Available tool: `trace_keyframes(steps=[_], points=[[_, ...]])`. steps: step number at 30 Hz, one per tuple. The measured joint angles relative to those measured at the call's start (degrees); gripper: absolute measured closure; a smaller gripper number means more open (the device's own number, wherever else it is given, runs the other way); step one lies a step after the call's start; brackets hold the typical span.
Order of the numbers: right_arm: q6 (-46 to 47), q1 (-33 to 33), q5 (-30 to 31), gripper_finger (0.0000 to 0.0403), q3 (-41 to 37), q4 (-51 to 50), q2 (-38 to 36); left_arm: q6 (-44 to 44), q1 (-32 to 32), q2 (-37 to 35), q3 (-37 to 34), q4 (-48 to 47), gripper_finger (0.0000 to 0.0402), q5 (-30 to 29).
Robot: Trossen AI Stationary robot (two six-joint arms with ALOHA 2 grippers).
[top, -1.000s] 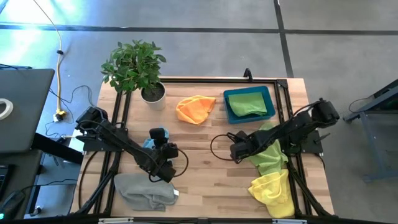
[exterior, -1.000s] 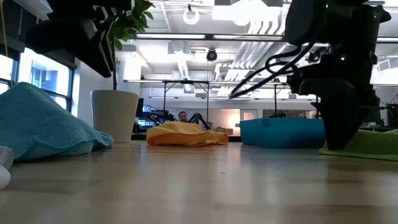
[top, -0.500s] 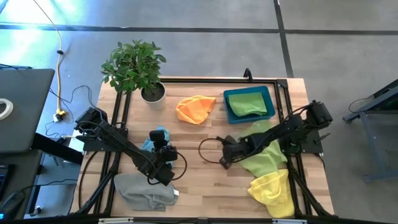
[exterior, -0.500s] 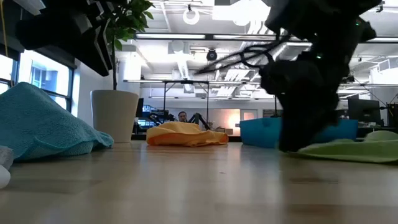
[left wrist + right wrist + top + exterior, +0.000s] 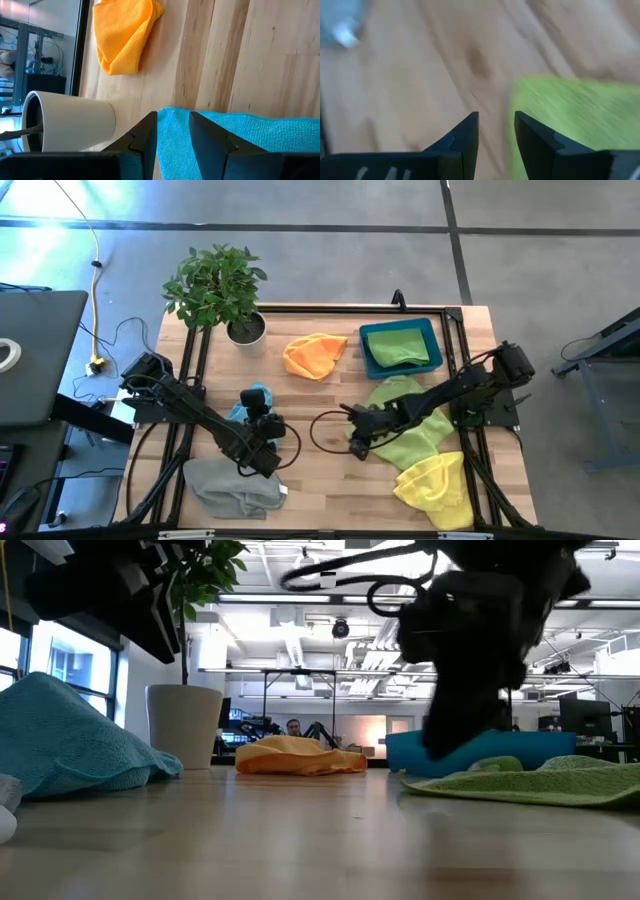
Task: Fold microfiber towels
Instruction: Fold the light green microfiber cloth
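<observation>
Cloth first. From above, the lime green towel (image 5: 415, 430) lies on the right half of the tabletop (image 5: 320, 480). It is partly spread out. It starts at the right gripper (image 5: 356, 432) and runs away from it toward the right edge. Its long way goes slanted, from near the blue bin (image 5: 401, 347) down toward the yellow towel (image 5: 435, 488) at the near right corner. The right gripper sits at the towel's edge that faces the middle of the tabletop. The wood on its other side is bare. The left gripper (image 5: 262, 425) waits by the light blue towel (image 5: 252, 398) on the left half, so the right arm is much nearer to the lime cloth.

From table height, the lime green towel (image 5: 520, 783) lies low and almost flat. The right gripper (image 5: 450, 745) hangs dark just over its end.

From the left wrist, the left gripper (image 5: 173, 117) is right at the light blue towel (image 5: 240, 140). I cannot tell if it holds the cloth.

From the right wrist, the right gripper (image 5: 496, 120) shows only a thin gap, with wood past it. The lime green towel (image 5: 570, 110) begins right beside one tip. I think it is only at the towel's edge, with nothing between its fingers.
</observation>
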Motion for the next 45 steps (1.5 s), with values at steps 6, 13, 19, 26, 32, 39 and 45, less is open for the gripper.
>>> trace_keyframes(steps=[6, 13, 19, 26, 32, 39, 45], points=[[2.3, 0.1, 4.9, 0.0284, 4.1, -27.1, -2.2, 0.0, 0.0, 0.0, 0.0, 0.1, 0.0298, 0.0], [8.0, -1.3, 6.0, 0.0284, 1.5, -34.7, -2.2, 0.3, 0.0, 0.0, 0.0, 0.1, 0.0298, -0.7], [6.8, -2.7, 6.0, 0.0284, -1.1, -28.1, -2.2, 0.4, 0.0, 0.0, 0.0, 0.1, 0.0298, -0.8], [1.9, -4.2, 6.0, 0.0284, -3.0, -12.6, -1.6, 0.4, 0.0, 0.0, 0.0, 0.1, 0.0298, -0.7], [-6.1, -5.0, 6.4, 0.0284, -3.0, 4.0, 2.2, 0.4, 0.0, 0.0, 0.0, 0.2, 0.0298, -0.6], [-7.6, -5.1, 2.2, 0.0284, 1.1, -2.6, 1.8, 0.4, 0.0, 0.0, 0.0, 0.1, 0.0298, 0.5], [-10.3, -2.9, 6.6, 0.0295, 10.2, -25.4, 0.1, 0.4, 0.0, 0.0, 0.0, 0.2, 0.0298, 0.0]])
